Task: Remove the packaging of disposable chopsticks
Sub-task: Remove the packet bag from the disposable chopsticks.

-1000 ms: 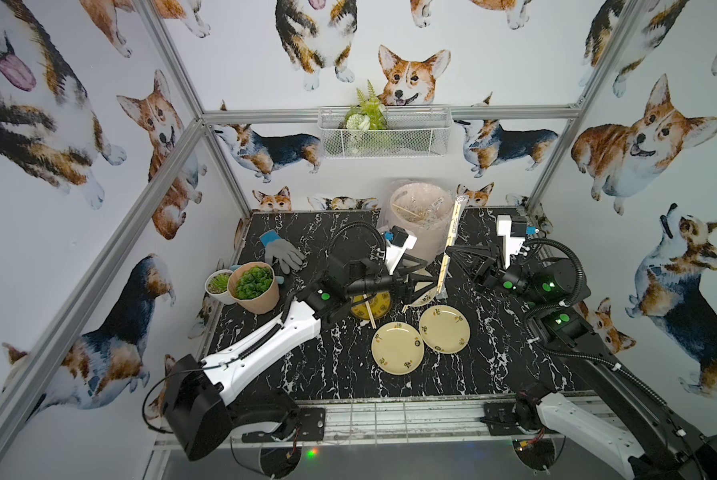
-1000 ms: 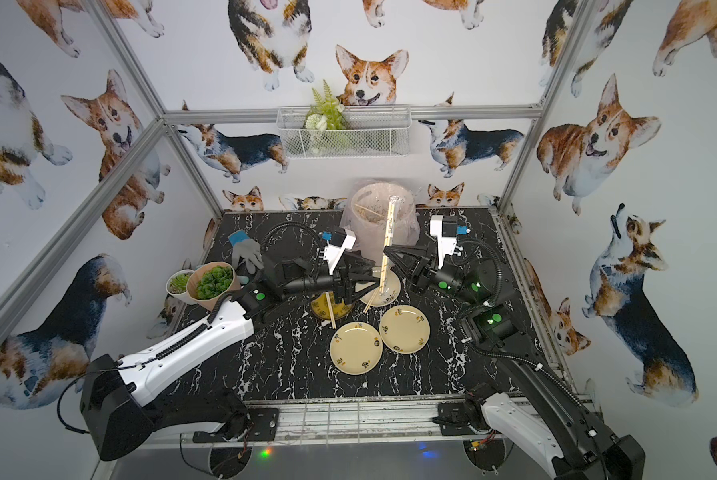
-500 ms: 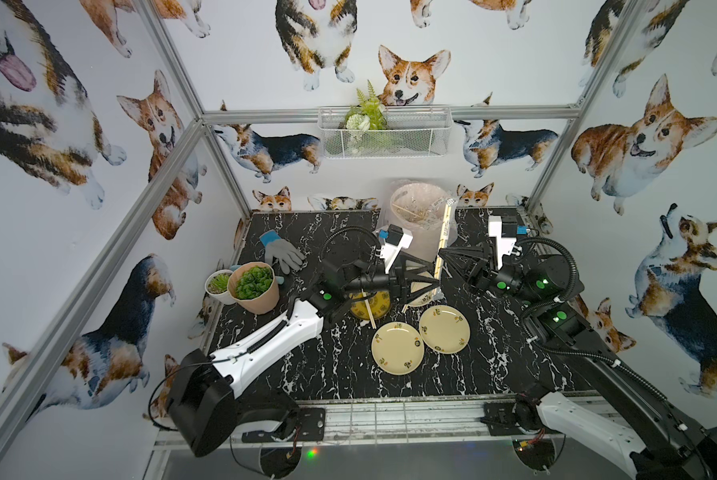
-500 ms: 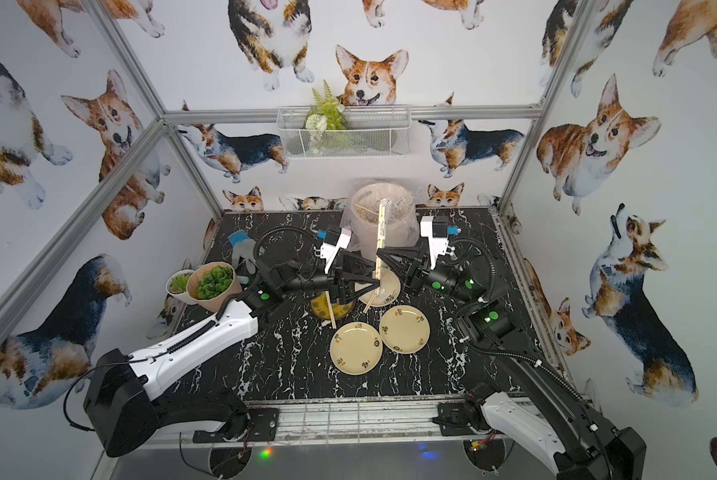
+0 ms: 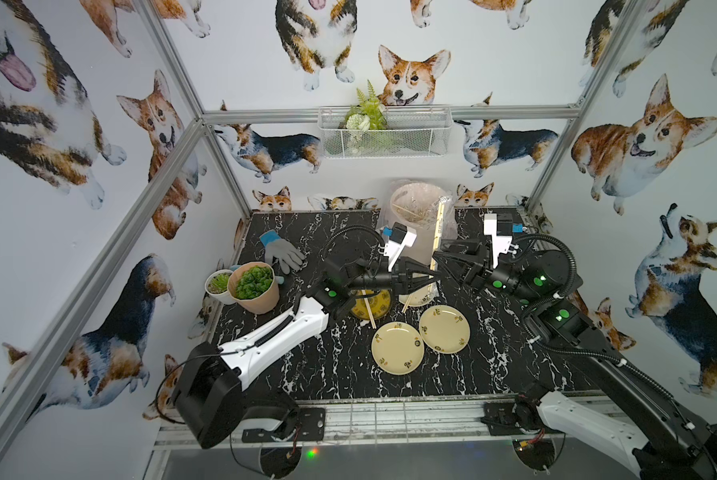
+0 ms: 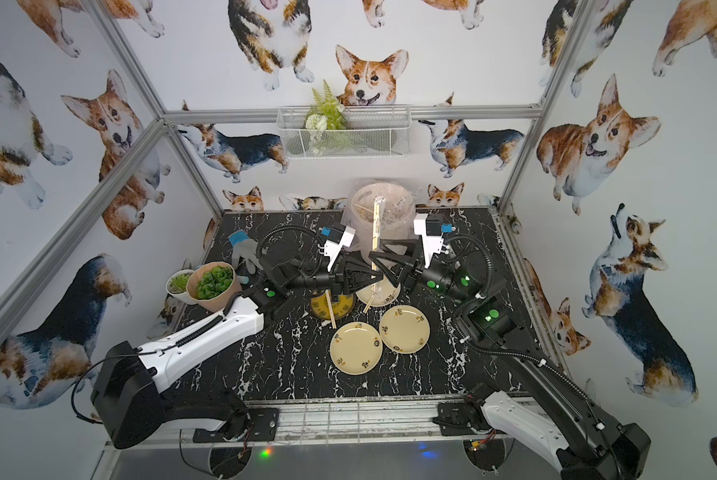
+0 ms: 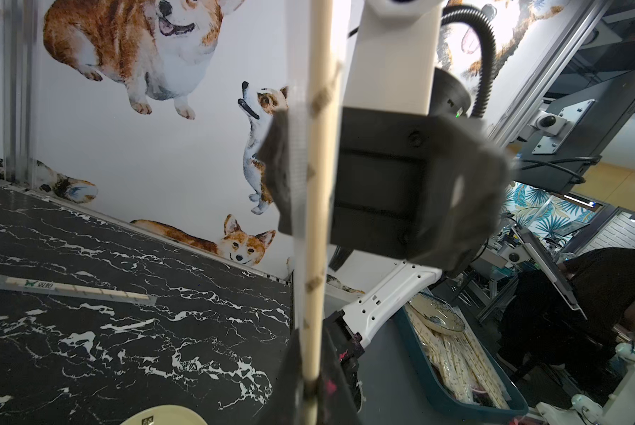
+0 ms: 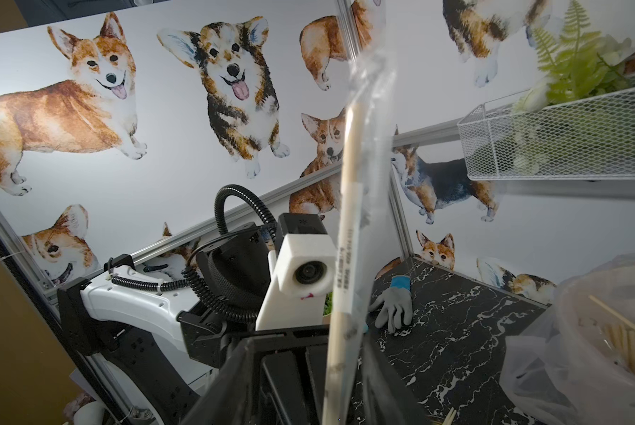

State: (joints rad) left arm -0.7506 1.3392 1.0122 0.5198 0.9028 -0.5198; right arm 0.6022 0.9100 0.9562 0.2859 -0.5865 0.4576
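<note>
Standing straight up in the middle of both top views, the disposable chopsticks (image 5: 436, 239) hang above the black table (image 5: 307, 374), in front of the bin (image 5: 393, 203) at the back. The left gripper (image 5: 428, 274) is closed tight on their bottom end. The packaging (image 8: 369, 176) covers the sticks and reaches up past their top tip, as the right wrist view shows. The right gripper (image 6: 378, 263) has its jaws wide apart, one on each side of the wrapped sticks, just above the left claw. Whether those jaws touch the wrap cannot be told. Another wrapped pair (image 7: 69, 290) lies flat on the table at the left of the left wrist view. A grey glove (image 5: 284, 255) lies at the left of the table.
</note>
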